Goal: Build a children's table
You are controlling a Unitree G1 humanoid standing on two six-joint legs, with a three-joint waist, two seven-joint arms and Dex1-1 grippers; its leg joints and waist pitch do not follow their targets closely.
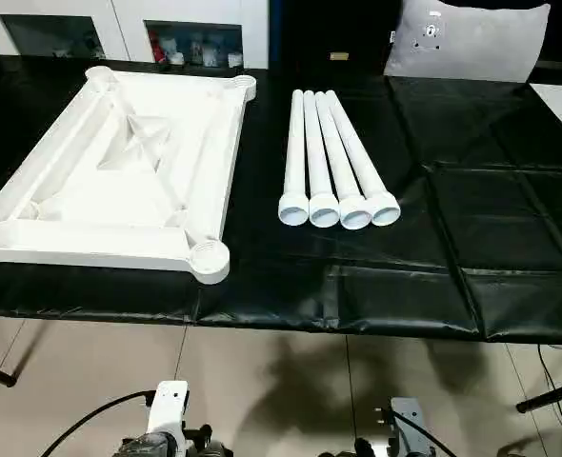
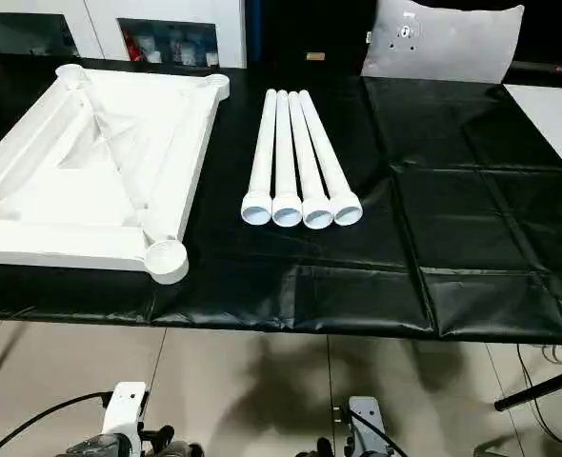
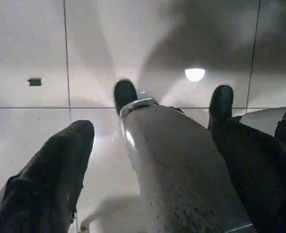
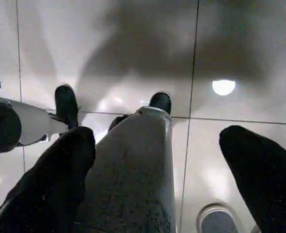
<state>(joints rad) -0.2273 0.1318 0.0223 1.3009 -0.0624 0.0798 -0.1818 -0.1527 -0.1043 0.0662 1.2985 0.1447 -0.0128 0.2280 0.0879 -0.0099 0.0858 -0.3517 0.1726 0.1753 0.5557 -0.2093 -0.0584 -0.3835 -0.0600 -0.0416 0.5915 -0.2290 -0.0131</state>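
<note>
Both grippers hang low, below the near edge of the counter, pointed down at the tiled floor (image 3: 31, 48): the left gripper (image 3: 148, 150) has its two black fingers spread wide with nothing held between them, and the right gripper (image 4: 157, 179) is spread just as wide and just as empty. By the look of it the job has not started. The table top (image 1: 119, 181) lies upside down on the black-covered counter (image 1: 491, 219), out at about 11 o'clock from the robot, its ribbed underside facing up, and no leg stands in any socket. The legs (image 1: 333, 157) lie together in a neat row just beside the top, at about 12 o'clock, touching one another, their open wide ends toward the robot and their narrow ends pointing away. Everything is left to do: each leg has to be picked up, stood on end and pressed into a corner socket, and the finished table then turned over. Counting: one top, four legs, and four round corner sockets, the far right one closest to the legs. One grey-white cushion (image 1: 467, 40) leans at the far edge of the counter, at about 1 o'clock, well apart from the parts.
</note>
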